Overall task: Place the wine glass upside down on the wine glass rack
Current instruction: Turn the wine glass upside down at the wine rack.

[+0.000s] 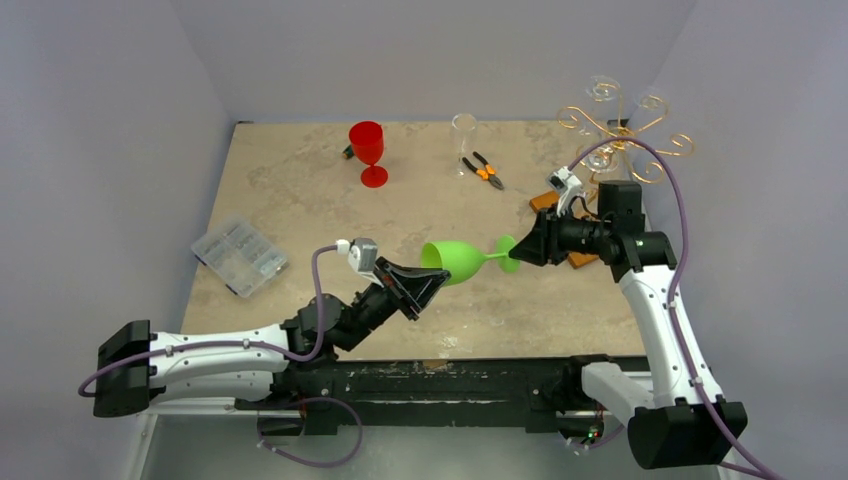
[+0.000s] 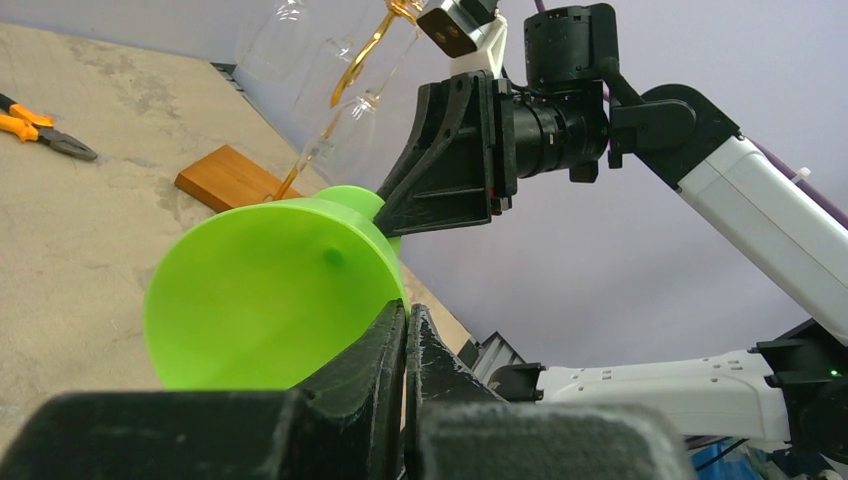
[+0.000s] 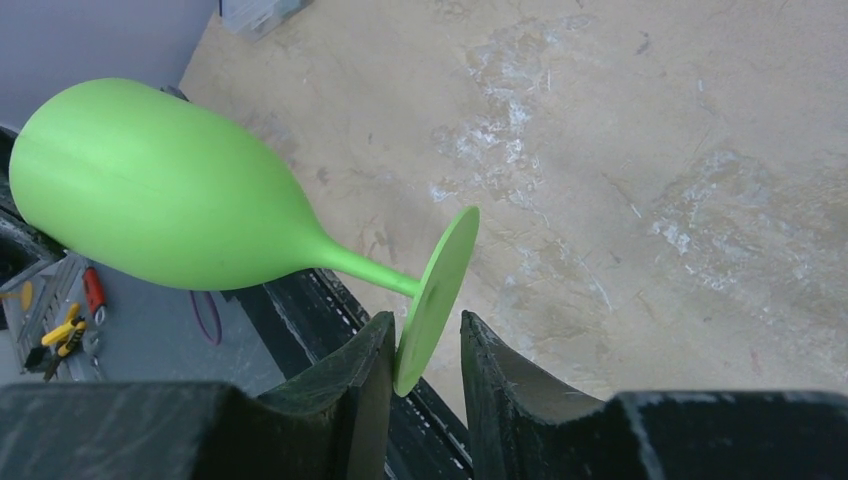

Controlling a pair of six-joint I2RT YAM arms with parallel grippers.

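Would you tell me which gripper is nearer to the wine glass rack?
Right. The right gripper is close beside the wine glass rack, at the foot of the green glass; the left gripper is farther, at its rim.

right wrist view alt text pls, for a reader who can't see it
A lime-green plastic wine glass hangs sideways above a beige stone-look table, its round foot edge-on between the right gripper's black jaws, with a small gap on one side.

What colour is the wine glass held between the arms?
Bright lime green; the wine glass shows best in the right wrist view.
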